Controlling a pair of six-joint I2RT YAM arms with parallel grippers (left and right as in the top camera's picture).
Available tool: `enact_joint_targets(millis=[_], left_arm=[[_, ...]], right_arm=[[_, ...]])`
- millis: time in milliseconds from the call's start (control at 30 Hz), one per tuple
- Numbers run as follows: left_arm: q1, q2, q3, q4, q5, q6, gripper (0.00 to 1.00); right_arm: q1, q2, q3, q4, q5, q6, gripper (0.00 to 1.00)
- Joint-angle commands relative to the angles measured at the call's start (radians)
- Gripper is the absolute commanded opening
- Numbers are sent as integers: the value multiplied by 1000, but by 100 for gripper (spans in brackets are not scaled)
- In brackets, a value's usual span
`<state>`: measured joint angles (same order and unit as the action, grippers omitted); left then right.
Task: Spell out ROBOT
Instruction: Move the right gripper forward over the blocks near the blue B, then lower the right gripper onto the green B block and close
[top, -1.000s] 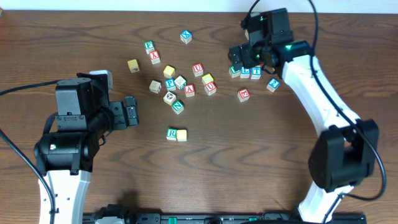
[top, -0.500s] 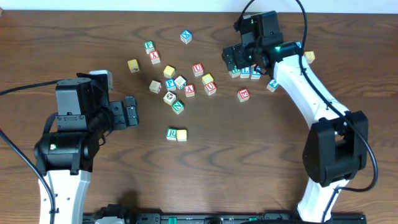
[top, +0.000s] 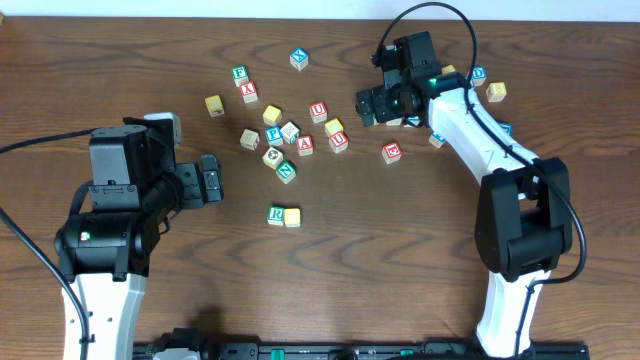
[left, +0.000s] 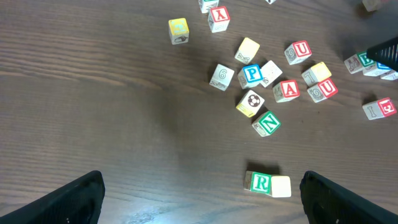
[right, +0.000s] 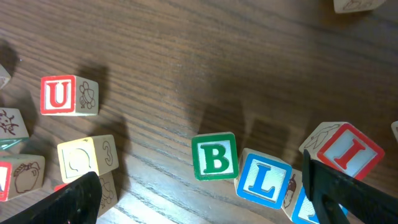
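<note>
A green R cube (top: 276, 214) lies on the table with a pale yellow cube (top: 292, 216) touching its right side. The left wrist view shows the R cube (left: 260, 182) and yellow cube (left: 280, 186) low down, just inside the right finger. My left gripper (top: 213, 180) (left: 202, 202) is open and empty, left of the pair. My right gripper (top: 368, 106) (right: 205, 199) hangs open over the green B cube (right: 214, 156), which touches a blue L cube (right: 263, 178). The arm covers these two from overhead. More yellow-faced cubes (top: 272, 115) (top: 334, 127) lie in the middle pile.
Loose cubes are scattered across the back middle: red U (right: 58, 95), red A (top: 305, 145), green N (top: 286, 171), blue P (top: 273, 134). A red I cube (right: 348, 152) lies beside the right finger. More cubes (top: 497, 91) lie at the far right.
The right arm has swung round, and its gripper has shifted a little left and toward the front over the B and L cubes. The left arm and the cubes have not moved.
</note>
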<state>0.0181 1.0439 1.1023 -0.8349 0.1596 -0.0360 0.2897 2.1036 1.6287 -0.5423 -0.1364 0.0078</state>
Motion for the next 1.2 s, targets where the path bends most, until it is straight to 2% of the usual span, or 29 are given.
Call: enact_joint_targets(millis=[0,300,867,1167], left_arm=[[5,1,21,-2,13,6,99],[5,1,21,-2,13,6,99],[5,1,21,-2,13,6,99],[5,1,21,-2,13,6,99]], right_arm=[[22,20,12,-8,7,14,98],[58,26,11,-14,7,14,94],[84,32,11,4,113,14,96],[84,76,11,27,119,22,94]])
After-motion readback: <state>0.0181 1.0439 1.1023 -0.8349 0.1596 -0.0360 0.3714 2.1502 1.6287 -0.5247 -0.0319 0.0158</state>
